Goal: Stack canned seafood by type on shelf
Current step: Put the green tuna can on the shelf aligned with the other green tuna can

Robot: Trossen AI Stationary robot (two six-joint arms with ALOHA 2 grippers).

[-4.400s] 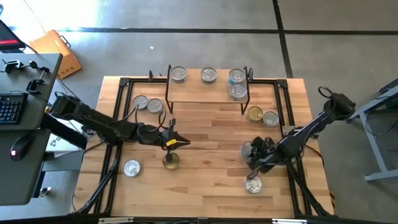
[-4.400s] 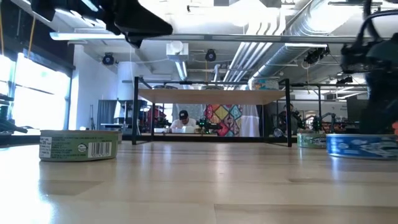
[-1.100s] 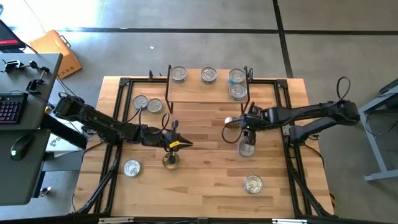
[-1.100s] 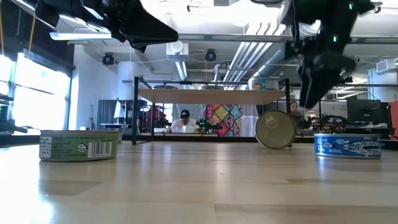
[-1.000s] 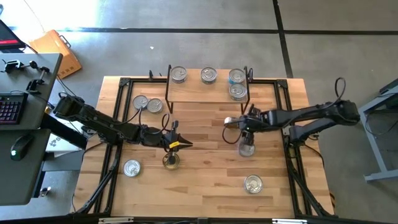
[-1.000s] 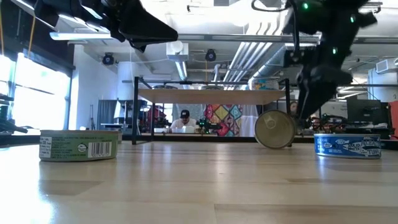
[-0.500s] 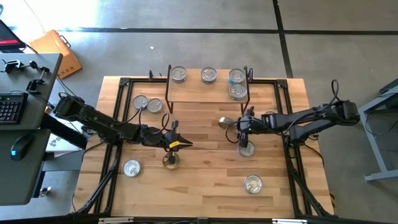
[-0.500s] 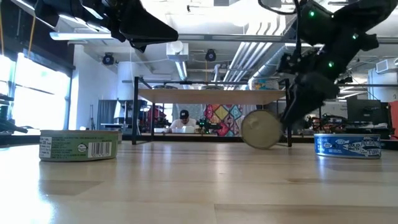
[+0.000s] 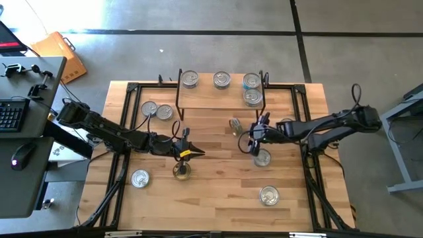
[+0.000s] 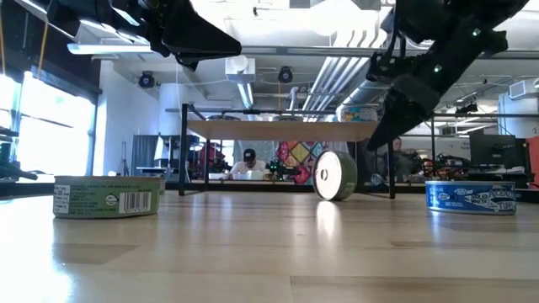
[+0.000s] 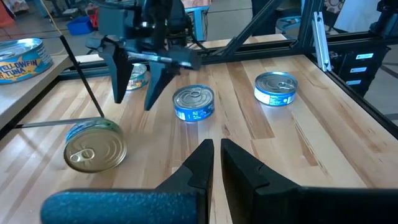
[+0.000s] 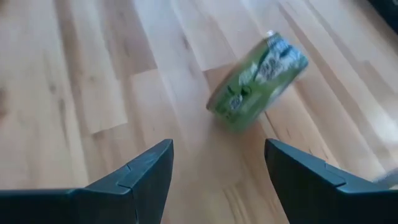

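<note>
The shelf (image 9: 218,100) stands at the table's far middle, with several silver-lidded tins such as one (image 9: 221,80) on its top. A green-labelled, gold-lidded tin (image 12: 258,74) stands on its edge on the table (image 10: 335,175), just ahead of my right gripper (image 12: 217,171). That gripper is open, slants down and touches nothing. A blue tin (image 9: 262,157) lies flat just near of it. My left gripper (image 11: 214,163) is shut and empty, hovering over a gold-lidded tin (image 9: 181,170) left of centre.
More tins lie flat on the table: two at the shelf's left (image 9: 156,111), one at the near left (image 9: 139,178), one at the near right (image 9: 269,196). A black metal frame (image 9: 125,132) runs round the table. People sit in the room behind the shelf.
The tin on its edge has rolled along the table toward the left, away from my right gripper. My right gripper has tipped upward and stayed open. My left gripper has kept still.
</note>
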